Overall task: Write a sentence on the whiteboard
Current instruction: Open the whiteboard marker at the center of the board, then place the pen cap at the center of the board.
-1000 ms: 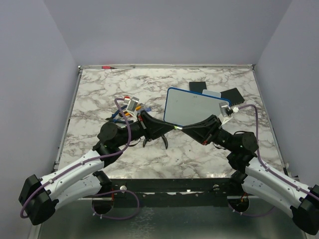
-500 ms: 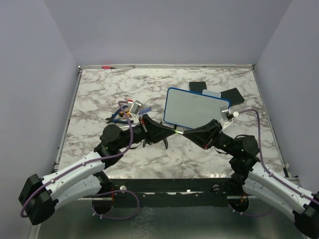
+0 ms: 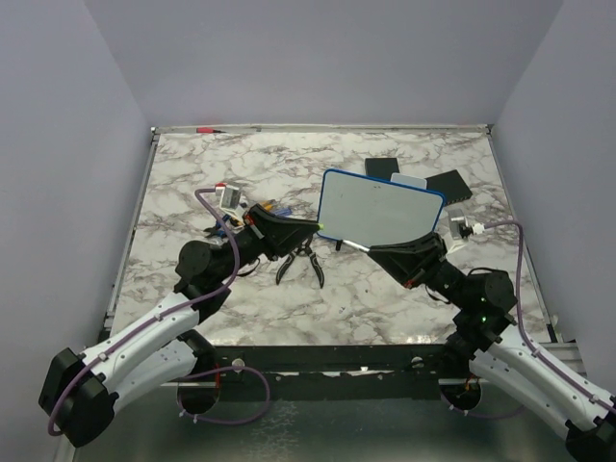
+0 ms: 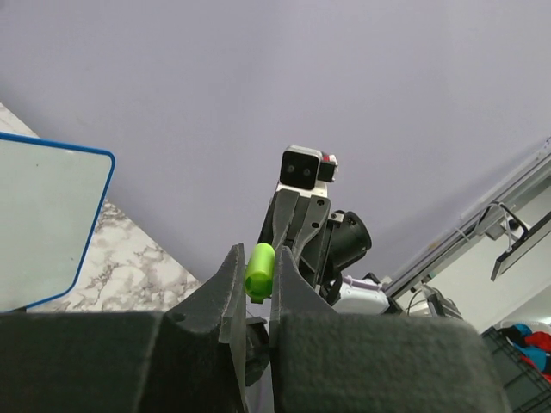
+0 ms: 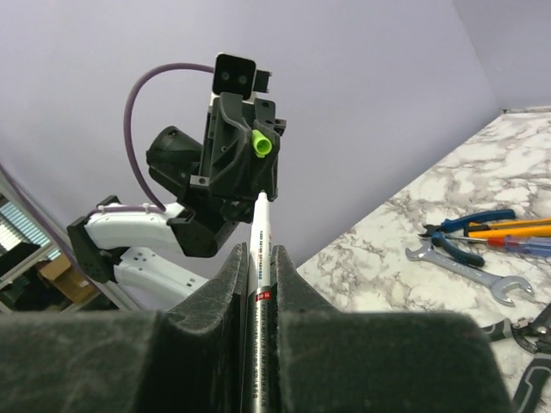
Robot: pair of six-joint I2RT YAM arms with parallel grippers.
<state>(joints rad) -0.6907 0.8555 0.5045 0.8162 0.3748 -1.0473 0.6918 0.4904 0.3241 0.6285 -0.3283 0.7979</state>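
Left pincer [image 3: 310,229], clamped on small lime-green plastic cap [image 4: 258,271], now stands clear of right pincer [image 3: 375,251] gripping slim white marker pen [image 5: 261,237], apparently uncapped for writing.

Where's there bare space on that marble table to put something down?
Bare marble lies along the back, left of the black pads, and between the pliers and the near edge. The middle is crowded: whiteboard, hand tools, left gripper, right gripper.

Lilac walls [image 3: 318,58]; marble tbl [image 3: 183,173]; even light
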